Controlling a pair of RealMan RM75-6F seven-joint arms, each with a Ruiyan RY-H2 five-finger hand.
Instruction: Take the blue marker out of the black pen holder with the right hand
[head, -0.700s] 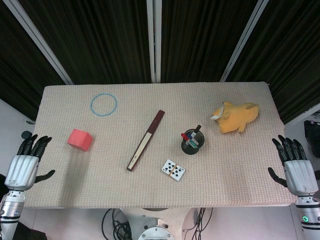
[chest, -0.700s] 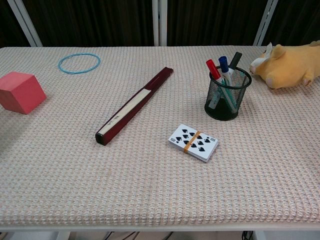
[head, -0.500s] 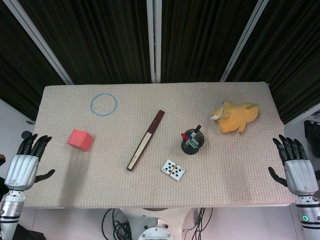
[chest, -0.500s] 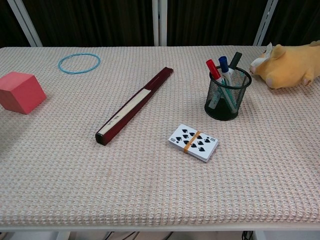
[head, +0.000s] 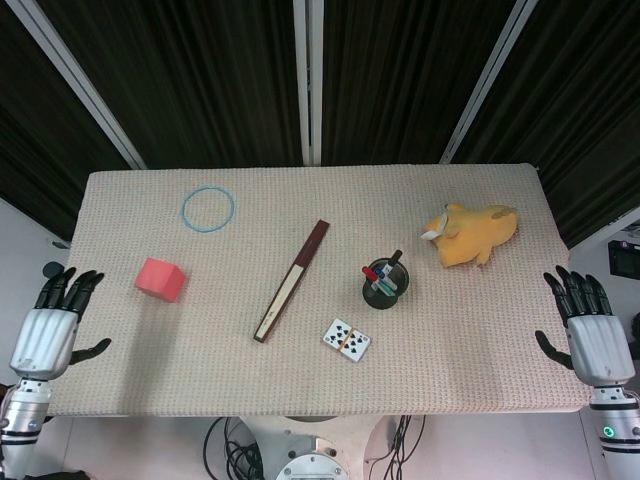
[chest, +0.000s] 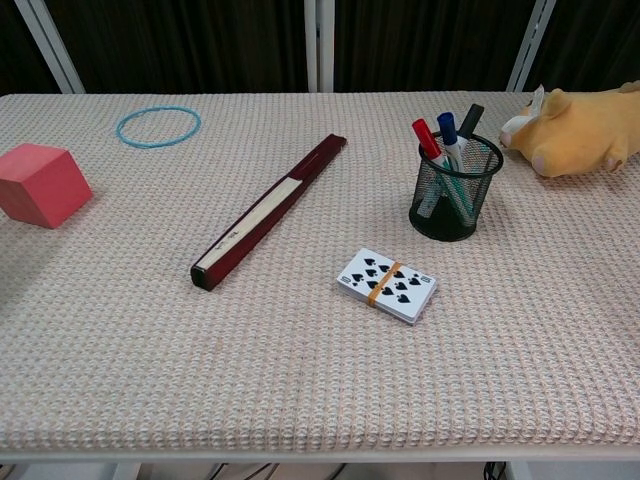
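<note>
The black mesh pen holder (chest: 455, 192) (head: 385, 283) stands right of the table's middle. A blue-capped marker (chest: 448, 130) leans in it between a red-capped marker (chest: 427, 138) and a black one (chest: 470, 119). My right hand (head: 588, 331) hangs off the table's right edge, far from the holder, fingers spread and holding nothing. My left hand (head: 50, 328) hangs off the left edge, fingers apart and empty. Neither hand shows in the chest view.
A yellow plush toy (head: 470, 233) lies behind and right of the holder. A banded deck of cards (chest: 388, 284) lies in front of it. A long dark red case (chest: 268, 210), a red cube (chest: 38, 184) and a blue ring (chest: 158, 126) lie to the left.
My right hand has edged slightly upward in the head view. Everything on the table stays where it was.
</note>
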